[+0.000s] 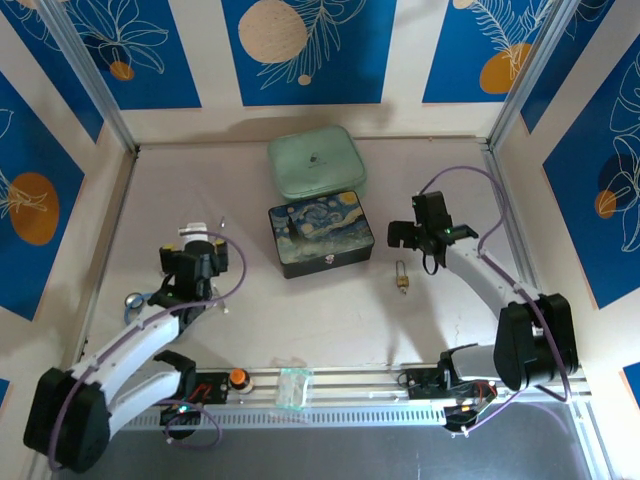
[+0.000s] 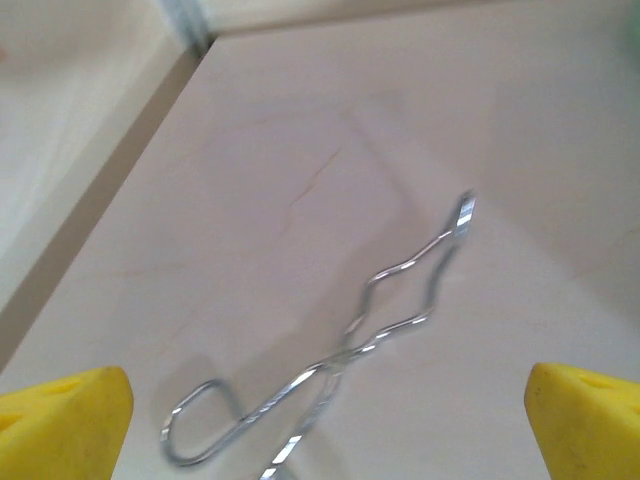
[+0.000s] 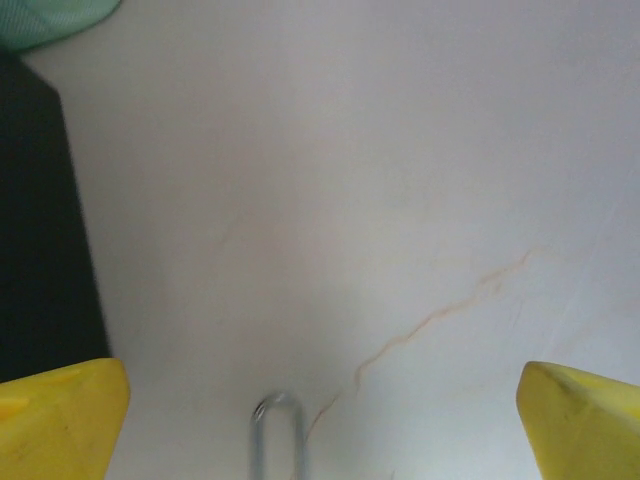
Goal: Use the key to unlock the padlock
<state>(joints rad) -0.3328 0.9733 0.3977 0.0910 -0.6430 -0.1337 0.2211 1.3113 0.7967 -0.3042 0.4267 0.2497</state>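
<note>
Padlock flat on desk, right of centre — sits near right tool, whose spread jaws are well above the desk, no contact. Left tool spread too.

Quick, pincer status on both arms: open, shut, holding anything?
Left pincer: open, holding nothing; the looped wire piece lies free on the table.
Right pincer: open, holding nothing; the padlock lies free on the table.

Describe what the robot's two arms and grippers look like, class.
Both arms have white links with bulky black joints: left arm, right arm. A thin purple cable loops along each. The left gripper and right gripper carry yellow, wedge-shaped fingertips.
</note>
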